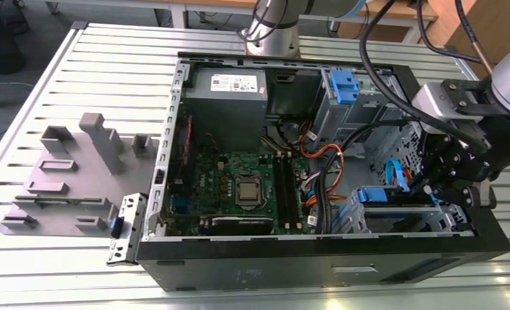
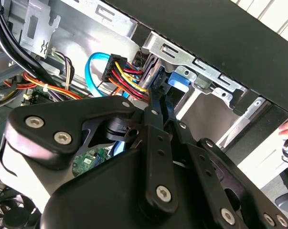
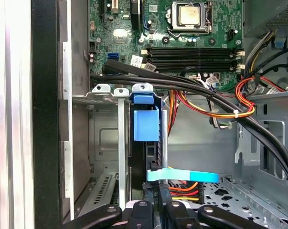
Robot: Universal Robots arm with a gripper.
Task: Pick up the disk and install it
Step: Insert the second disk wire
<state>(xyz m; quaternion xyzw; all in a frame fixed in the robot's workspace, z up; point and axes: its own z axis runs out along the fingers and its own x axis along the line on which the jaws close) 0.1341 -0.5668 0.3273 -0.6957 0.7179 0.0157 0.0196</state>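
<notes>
In the exterior view the hand (image 1: 458, 187) reaches into the open case (image 1: 324, 258) at the drive cage. In the first wrist view the disk (image 3: 146, 125) stands edge-on in the cage slot; keep it square while pressing. I cannot tell the hand's opening.

A slatted metal worktable (image 1: 108, 71) fills the exterior view. A grey fixture plate (image 1: 61, 187) rests on it, towards the exterior view's left. Dark floor (image 1: 14, 26) lies beyond.
</notes>
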